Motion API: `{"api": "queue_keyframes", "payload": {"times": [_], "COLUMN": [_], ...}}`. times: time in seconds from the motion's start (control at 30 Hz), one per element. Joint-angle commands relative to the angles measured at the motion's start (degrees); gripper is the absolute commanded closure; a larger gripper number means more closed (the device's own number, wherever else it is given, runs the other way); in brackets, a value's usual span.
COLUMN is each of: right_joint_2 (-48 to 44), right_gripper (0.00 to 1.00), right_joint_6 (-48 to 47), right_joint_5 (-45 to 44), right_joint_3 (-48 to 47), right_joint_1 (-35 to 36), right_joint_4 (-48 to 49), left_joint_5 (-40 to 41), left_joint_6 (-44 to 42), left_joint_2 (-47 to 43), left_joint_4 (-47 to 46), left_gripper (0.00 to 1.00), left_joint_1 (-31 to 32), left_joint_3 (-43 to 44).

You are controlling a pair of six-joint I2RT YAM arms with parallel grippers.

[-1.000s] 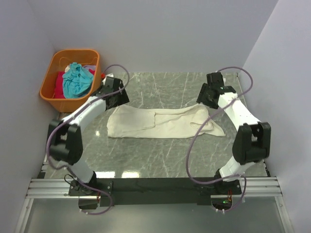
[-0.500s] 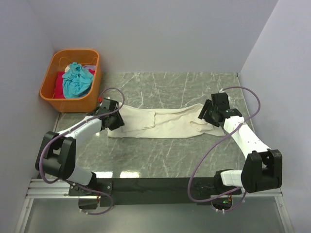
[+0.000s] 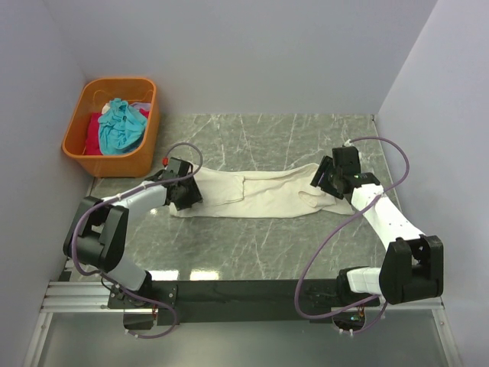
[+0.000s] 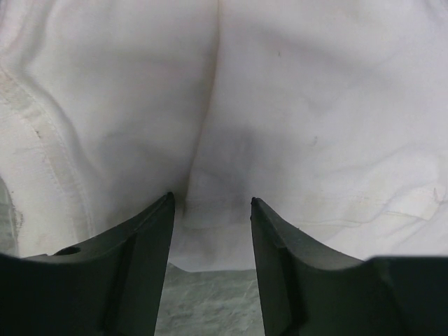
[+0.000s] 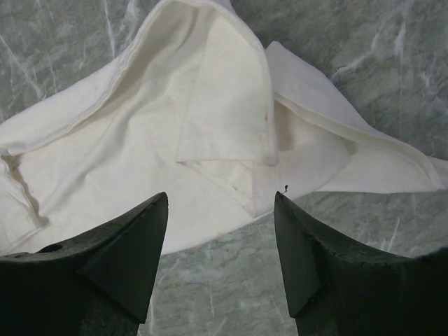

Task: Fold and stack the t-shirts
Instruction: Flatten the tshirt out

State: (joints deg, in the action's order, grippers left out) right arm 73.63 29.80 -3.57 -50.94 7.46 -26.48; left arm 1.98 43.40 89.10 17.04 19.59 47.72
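Here's the cream t-shirt, laid out in a long rumpled band across the middle of the marble bench, one end towards each arm; the left fingers are down at its left end and the right fingers are at its right end; both arms reach in low from their own sides.

Over to the left wrist view: the left fingers stand apart, released, with nothing clamped between them; the cream t-shirt fills nearly the whole view; its near edge lies right in the gap between the tips; a soft crease runs up the cloth from that gap and a stitched hem runs down the left side; a sliver of bench shows below the edge.

Right wrist view now: the right fingers are spread wide, released as well, holding nothing; just ahead of them the cream t-shirt ends in a folded-over flap with a hemmed edge; a second layer pokes out to the right on the marble.

At the far left corner, close beside the left arm, sits the orange basket; inside it a teal t-shirt is heaped on a red t-shirt.
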Motion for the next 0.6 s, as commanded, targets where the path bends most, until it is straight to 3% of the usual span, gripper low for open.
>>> {"api": "queue_keyframes", "payload": {"times": [0.0, 0.57], "right_joint_2": [-1.64, -1.38], "right_gripper": [0.31, 0.32], "right_joint_6": [0.35, 0.26], "right_joint_5": [-0.47, -1.61], "right_joint_3": [-0.04, 0.31], "right_joint_1": [-0.17, -0.26], "right_joint_4": [1.87, 2.13], "left_joint_5": [0.84, 3.03], "left_joint_6": [0.64, 1.51], "left_joint_2": [0.11, -0.68], "left_joint_4": [-0.07, -0.16], "left_gripper": [0.47, 0.65], "left_joint_1": [0.27, 2.11], "left_joint_3": [0.79, 3.08]}}
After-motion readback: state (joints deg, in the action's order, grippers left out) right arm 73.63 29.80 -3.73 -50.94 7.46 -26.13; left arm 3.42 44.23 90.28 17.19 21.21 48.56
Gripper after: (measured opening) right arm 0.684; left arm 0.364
